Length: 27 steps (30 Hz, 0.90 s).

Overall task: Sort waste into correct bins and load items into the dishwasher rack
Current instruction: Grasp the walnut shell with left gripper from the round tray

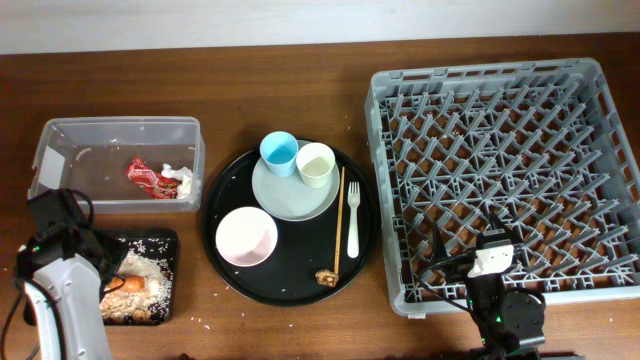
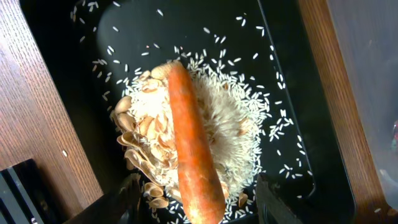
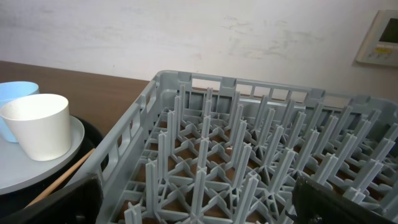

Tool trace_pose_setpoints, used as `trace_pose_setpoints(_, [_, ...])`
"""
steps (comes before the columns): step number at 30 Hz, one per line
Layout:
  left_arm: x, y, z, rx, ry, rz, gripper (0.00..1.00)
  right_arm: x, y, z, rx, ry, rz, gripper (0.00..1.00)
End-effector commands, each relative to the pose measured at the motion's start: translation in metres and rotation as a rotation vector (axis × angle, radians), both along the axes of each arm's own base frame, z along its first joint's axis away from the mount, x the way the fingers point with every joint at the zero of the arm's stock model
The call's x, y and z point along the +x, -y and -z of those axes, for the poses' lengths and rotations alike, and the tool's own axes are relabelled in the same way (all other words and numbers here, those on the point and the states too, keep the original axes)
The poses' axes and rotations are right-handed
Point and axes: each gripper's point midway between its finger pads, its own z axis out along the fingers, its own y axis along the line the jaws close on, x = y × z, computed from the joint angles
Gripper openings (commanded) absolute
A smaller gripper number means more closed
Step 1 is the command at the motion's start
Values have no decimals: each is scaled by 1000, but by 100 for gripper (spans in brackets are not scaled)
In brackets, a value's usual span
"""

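The orange carrot (image 2: pixel 193 155) lies on beige rice scraps (image 2: pixel 233 118) in the shallow black tray (image 2: pixel 186 25). My left gripper (image 2: pixel 196 208) is open, one finger on each side of the carrot's near end. The clear tub (image 1: pixel 120 125) holds the red wrapper (image 1: pixel 145 175) and white tissue (image 1: pixel 181 180). The plate (image 1: pixel 290 198) carries the blue cup (image 1: pixel 279 152) and cream cup (image 1: pixel 314 164). The bowl (image 1: pixel 246 237), fork (image 1: pixel 352 215) and brown lump (image 1: pixel 326 275) lie beside it. My right gripper (image 3: pixel 196 208) is open and empty over the front edge of the grey rack (image 1: pixel 500 80).
The dishes sit on a large round black tray (image 1: pixel 290 288) with a thin wooden stick (image 1: pixel 339 215) next to the fork. Loose rice grains lie scattered in the shallow black tray and on the wooden table around it.
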Motion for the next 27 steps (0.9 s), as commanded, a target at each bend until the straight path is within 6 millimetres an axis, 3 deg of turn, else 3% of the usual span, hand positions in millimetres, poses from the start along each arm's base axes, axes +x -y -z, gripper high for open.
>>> trace_pose_setpoints(1, [6,2,0,-9,22,49,77,0,-2,3,1,-5,-8,99])
trace_pose_setpoints(3, [20,9,-9,-42,68,148,75,0,-2,3,1,-5,-8,98])
trace_pose_setpoints(5, [55,42,-51,-132,251,406,68,0,-2,3,1,-5,-8,99])
trace_pose_setpoints(7, [66,109,-99,-171,396,733,60,0,-2,3,1,-5,-8,99])
trace_pose_setpoints(8, [62,128,-104,-176,399,800,58,0,-2,3,1,-5,-8,99])
trace_pose_setpoints(10, [49,191,-107,-231,374,1022,59,0,-2,3,1,-5,-8,99])
trace_pose_setpoints(12, [38,251,-93,-285,281,1215,58,0,-2,3,1,-5,-8,99])
trace_pose_setpoints(14, [35,281,-79,-289,217,1310,59,0,-2,3,1,-5,-8,99])
trace_pose_setpoints(16, [30,335,-49,-330,117,1486,59,0,-2,3,1,-5,-8,99])
trace_pose_setpoints(18, [22,381,2,-361,-23,1608,59,0,-2,3,1,-5,-8,99])
trace_pose_setpoints(22, [3,391,75,-351,-286,1640,59,0,-2,3,1,-5,-8,99])
trace_pose_setpoints(27, [0,396,79,-340,-291,1657,59,0,-2,3,1,-5,-8,99])
